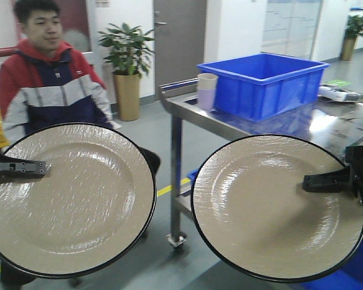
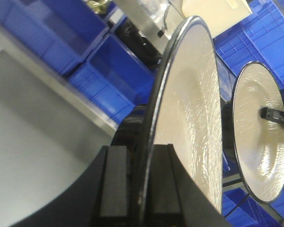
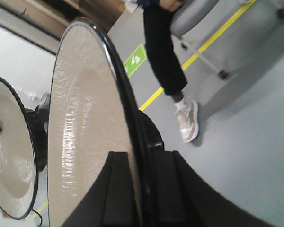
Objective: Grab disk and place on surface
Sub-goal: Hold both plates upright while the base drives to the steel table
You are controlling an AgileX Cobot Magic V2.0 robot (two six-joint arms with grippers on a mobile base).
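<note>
Blue bin (image 1: 263,84), cups (image 1: 206,90) on metal tabletop (image 1: 333,124)

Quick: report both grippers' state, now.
Left gripper: shut on the rim of the left plate.
Right gripper: shut on the rim of the right plate.

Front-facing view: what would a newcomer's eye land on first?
Two large beige, black-rimmed plates fill the foreground: the left plate clamped in the left gripper, the right plate in the right gripper. Behind them, a man in a red jacket sits at left and a blue bin stands on the metal table at right.
</note>
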